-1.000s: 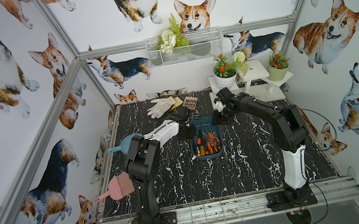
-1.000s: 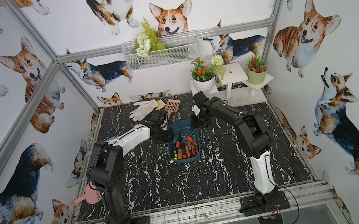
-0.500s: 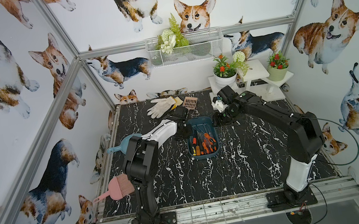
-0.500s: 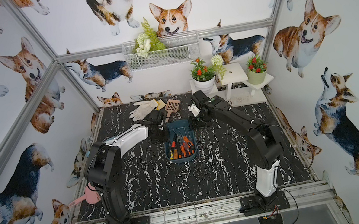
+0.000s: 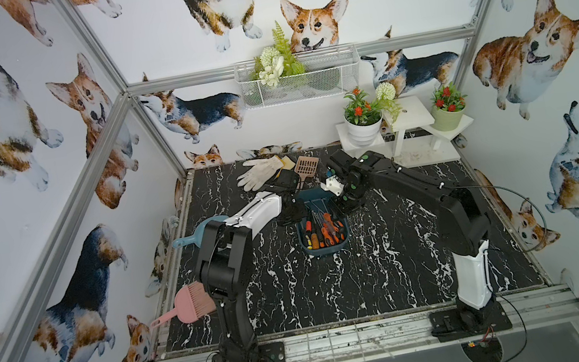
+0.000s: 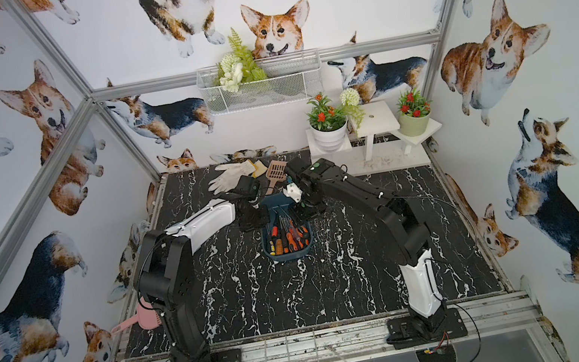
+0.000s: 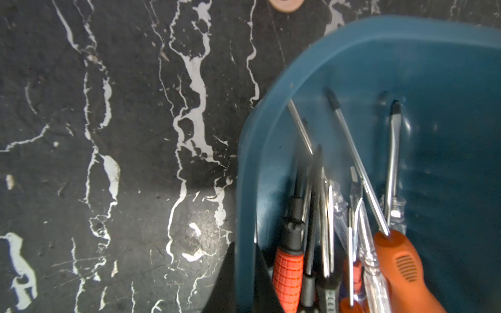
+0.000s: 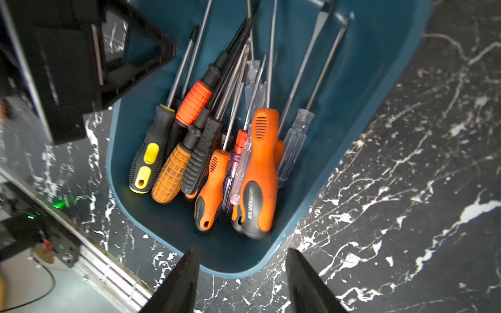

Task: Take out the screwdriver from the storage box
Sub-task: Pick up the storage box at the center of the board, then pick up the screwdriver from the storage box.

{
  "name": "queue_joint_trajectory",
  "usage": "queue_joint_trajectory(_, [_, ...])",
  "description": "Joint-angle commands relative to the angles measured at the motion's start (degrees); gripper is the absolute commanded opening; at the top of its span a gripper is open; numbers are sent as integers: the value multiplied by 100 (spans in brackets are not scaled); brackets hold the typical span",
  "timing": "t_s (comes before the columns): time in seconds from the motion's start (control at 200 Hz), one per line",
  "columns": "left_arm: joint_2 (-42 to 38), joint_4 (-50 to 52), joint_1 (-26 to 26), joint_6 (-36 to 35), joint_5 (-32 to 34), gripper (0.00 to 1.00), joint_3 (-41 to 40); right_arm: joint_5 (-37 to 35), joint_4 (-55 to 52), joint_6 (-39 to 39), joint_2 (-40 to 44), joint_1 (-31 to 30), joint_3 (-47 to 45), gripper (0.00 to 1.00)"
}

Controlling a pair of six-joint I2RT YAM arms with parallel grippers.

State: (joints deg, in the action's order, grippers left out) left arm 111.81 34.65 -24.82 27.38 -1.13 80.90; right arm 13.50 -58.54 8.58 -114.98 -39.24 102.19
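The storage box [image 5: 326,251] [image 6: 290,257] is a dark teal tray in the middle of the black marble table. Several screwdrivers [image 5: 323,229] lie in it, handles toward the table's front. A big orange-and-black screwdriver [image 8: 260,173] lies among them. My left gripper [image 7: 245,245] is shut on the box's left wall [image 7: 244,189], one finger inside and one outside. In both top views it sits at the box's far left side [image 5: 290,211] [image 6: 252,217]. My right gripper [image 8: 242,250] [image 5: 348,200] hangs open over the box's right side, holding nothing.
A white glove [image 5: 259,171] and a brown slotted scoop [image 5: 305,167] lie at the back. A light blue scoop [image 5: 190,237] and a pink brush [image 5: 189,304] lie at the left edge. White plant stands [image 5: 405,124] fill the back right corner.
The right gripper's jaws have spread wider and its arm has swung its elbow inward to the left. The box, held by the left gripper, has shifted slightly left.
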Motion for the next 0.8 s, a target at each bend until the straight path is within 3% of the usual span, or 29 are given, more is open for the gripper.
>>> queue_joint_trajectory(0.0, [-18, -142, 17, 92, -49, 0, 34, -278, -461, -241, -282, -31, 345, 58])
queue_joint_trajectory(0.4, [-72, -235, 38, 194, -106, 0, -255, -345, -439, -172, -1055, -149, 969, 59])
queue_joint_trajectory(0.796, [-111, -223, 55, 189, -116, 0, -241, -893, -669, -72, -1585, -276, 1123, 58])
